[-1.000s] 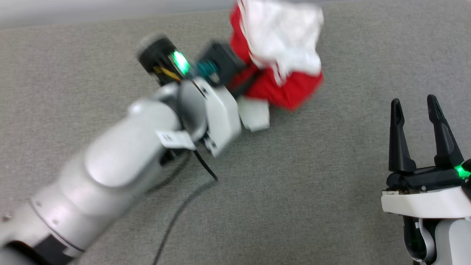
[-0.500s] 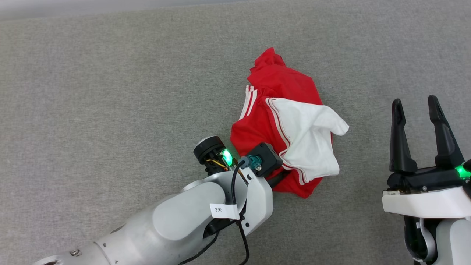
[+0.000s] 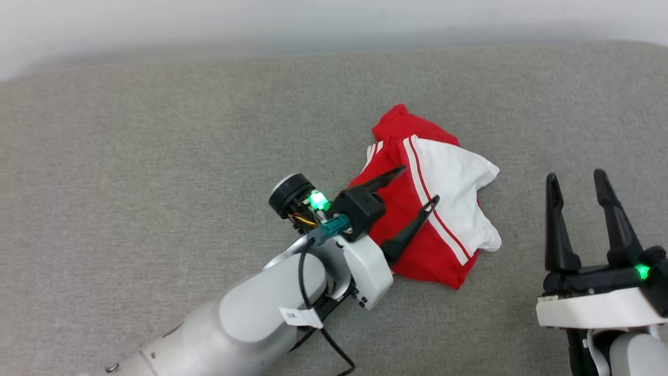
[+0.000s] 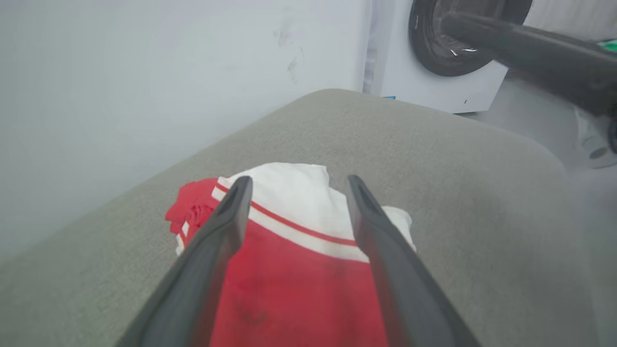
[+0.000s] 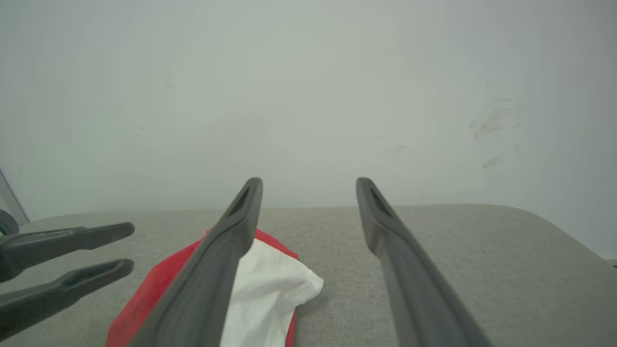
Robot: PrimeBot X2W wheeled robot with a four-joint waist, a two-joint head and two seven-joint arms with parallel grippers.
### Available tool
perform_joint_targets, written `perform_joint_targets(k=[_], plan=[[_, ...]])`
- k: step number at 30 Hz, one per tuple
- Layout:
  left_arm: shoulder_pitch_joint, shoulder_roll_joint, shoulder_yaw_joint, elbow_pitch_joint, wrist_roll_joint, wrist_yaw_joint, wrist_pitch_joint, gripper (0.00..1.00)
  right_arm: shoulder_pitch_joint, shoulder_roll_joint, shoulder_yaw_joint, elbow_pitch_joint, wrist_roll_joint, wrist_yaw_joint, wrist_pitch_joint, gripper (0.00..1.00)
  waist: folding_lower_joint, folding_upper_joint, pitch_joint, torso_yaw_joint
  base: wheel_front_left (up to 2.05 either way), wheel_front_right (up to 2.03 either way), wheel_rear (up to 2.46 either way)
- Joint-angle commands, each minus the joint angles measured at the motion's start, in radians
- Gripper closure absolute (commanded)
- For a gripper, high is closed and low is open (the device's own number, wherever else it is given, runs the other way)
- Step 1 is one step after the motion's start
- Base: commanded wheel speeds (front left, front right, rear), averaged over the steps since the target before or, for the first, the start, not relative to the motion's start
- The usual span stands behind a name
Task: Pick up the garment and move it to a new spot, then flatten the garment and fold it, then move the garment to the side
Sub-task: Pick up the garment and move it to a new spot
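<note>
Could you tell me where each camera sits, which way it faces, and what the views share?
Head view: on the head, looking down at the grey cushion and the garment; the left gripper, its pale forearm and the right gripper show.
Left wrist view: on the left wrist, looking past its open fingers over the garment toward a washing machine.
Right wrist view: on the right wrist, looking between its open fingers at the wall.
Shared: all show the garment; the right wrist view catches the left gripper.
</note>
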Motion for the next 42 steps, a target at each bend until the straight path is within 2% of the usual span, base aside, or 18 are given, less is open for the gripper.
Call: perform_joint_targets(k=[1,4,10,14,17,23,26,38,42], plan=[[0.031,0.017,0.029,-0.023,0.012,0.034,-0.012,0.0,0.02,0.003,-0.001,0.008,-0.005,-0.001,-0.002,0.0,0.0001,-0.0001,-0.04,0.023,0.0,0.0,0.0],[0.073,0.043,0.102,-0.083,0.035,0.099,-0.018,0.0,0.039,0.003,-0.006,0.015,-0.012,-0.001,-0.002,0.0,0.0001,-0.0001,-0.067,0.04,0.0,0.0,0.0],[0.24,0.098,0.315,-0.239,0.13,0.217,-0.018,0.0,0.074,0.002,-0.018,0.031,-0.029,-0.001,-0.002,0.0,0.0001,-0.0001,-0.112,0.072,0.0,0.0,0.0],[0.365,0.117,0.443,-0.298,0.189,0.261,-0.018,0.0,0.096,0.002,-0.016,0.047,-0.045,-0.001,-0.002,0.0,0.0001,-0.0001,-0.137,0.089,0.0,0.0,0.0],[0.458,0.119,0.528,-0.325,0.225,0.277,-0.018,0.0,0.111,0.002,-0.015,0.057,-0.056,-0.001,-0.002,0.0,0.0001,-0.0001,-0.154,0.099,0.0,0.0,0.0],[0.61,0.095,0.689,-0.35,0.285,0.271,-0.018,0.0,0.134,0.002,-0.019,0.07,-0.065,-0.001,-0.002,0.0,0.0001,-0.0001,-0.178,0.114,0.0,0.0,0.0],[0.648,0.079,0.727,-0.356,0.306,0.259,-0.018,0.0,0.144,0.002,-0.026,0.076,-0.061,-0.001,-0.002,0.0,0.0001,-0.0001,-0.183,0.118,0.0,0.0,0.0],[0.821,-0.029,0.909,-0.386,0.426,0.159,-0.018,0.0,0.187,0.002,-0.05,0.102,0.0,-0.001,-0.002,0.0,0.0001,-0.0001,-0.215,0.109,0.0,0.0,0.0],[0.851,-0.053,0.936,-0.381,0.478,0.118,-0.018,0.0,0.199,0.002,-0.054,0.11,0.014,-0.001,-0.002,0.0,0.0001,-0.0001,-0.221,0.108,0.0,0.0,0.0]])
